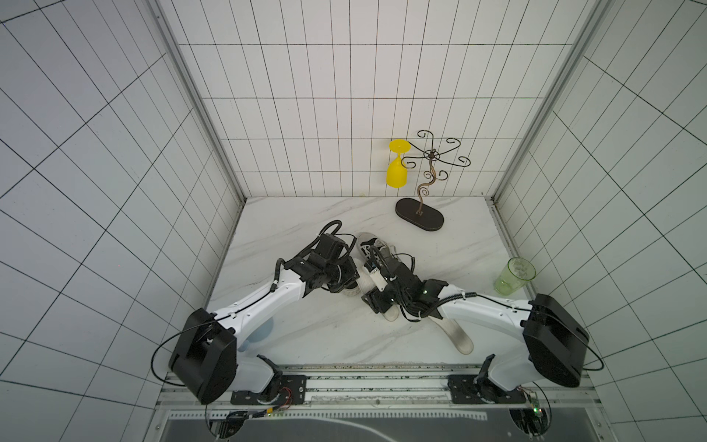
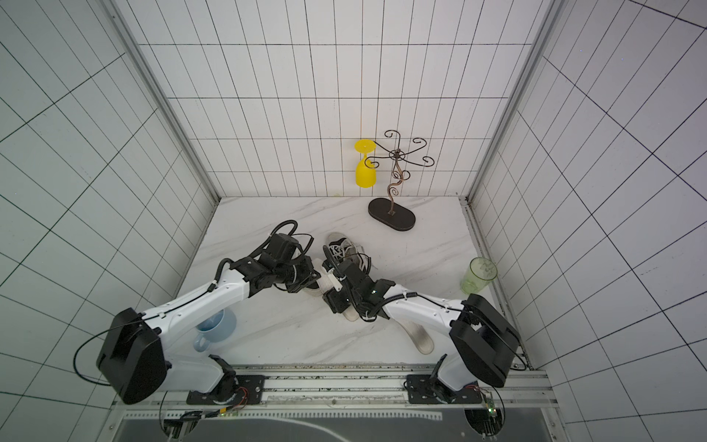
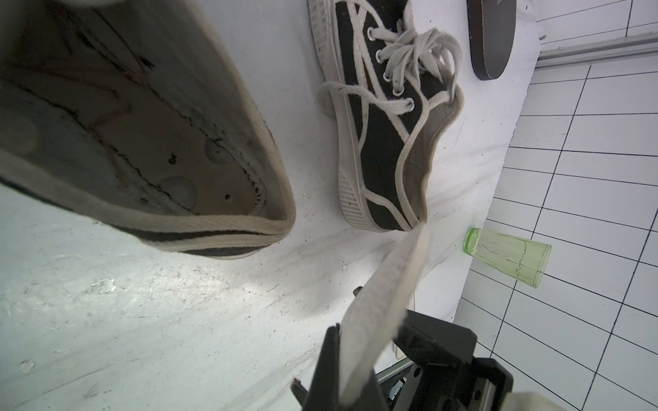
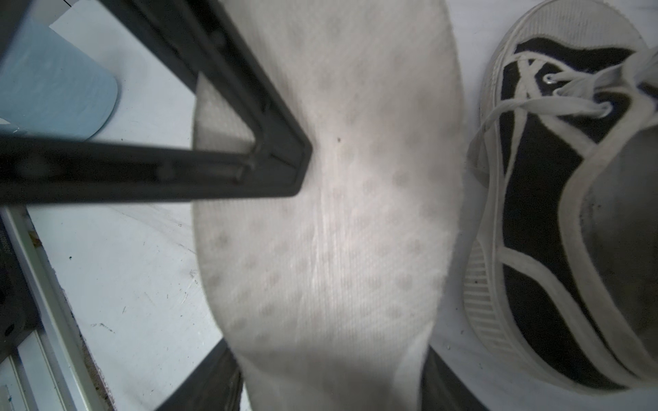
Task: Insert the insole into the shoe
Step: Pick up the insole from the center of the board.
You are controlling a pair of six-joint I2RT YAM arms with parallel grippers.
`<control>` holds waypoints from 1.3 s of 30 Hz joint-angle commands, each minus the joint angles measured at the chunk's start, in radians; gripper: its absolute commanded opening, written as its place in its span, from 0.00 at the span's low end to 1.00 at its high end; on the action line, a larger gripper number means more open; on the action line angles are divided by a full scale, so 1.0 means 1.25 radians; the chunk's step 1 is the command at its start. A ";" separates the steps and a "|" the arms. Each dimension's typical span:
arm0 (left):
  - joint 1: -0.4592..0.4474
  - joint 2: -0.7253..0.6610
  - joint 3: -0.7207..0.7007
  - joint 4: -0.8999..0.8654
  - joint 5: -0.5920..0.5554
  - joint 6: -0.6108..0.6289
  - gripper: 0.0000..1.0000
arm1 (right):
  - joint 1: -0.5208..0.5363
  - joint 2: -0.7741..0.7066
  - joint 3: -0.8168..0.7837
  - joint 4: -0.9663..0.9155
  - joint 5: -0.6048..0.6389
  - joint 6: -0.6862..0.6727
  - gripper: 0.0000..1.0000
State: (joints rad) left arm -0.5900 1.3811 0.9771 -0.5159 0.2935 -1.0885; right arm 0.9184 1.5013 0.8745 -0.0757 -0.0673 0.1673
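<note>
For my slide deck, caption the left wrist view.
Black-and-white canvas shoe faces a white fabric insole; a second sneaker lies beyond.

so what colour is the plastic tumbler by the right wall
Translucent green tumbler, standing upright; clearest in the left wrist view.

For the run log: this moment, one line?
left gripper shut on insole | right gripper around insole, grip unclear | insole not in shoe

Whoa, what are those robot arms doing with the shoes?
They are working on putting an insole into a shoe. The left gripper holds a white insole beside a black-and-white sneaker. The right gripper grips the same insole, which is not inside yet. A second sneaker lies nearby.
</note>
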 commanded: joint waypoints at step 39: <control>0.138 0.010 0.170 -0.252 -0.233 0.429 0.57 | -0.034 0.078 0.237 -0.257 -0.005 -0.081 0.32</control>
State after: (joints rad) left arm -0.4160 1.3449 1.1507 -0.7803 0.0944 -0.6949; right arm 0.8833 1.5837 1.0752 -0.2996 -0.0830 0.0940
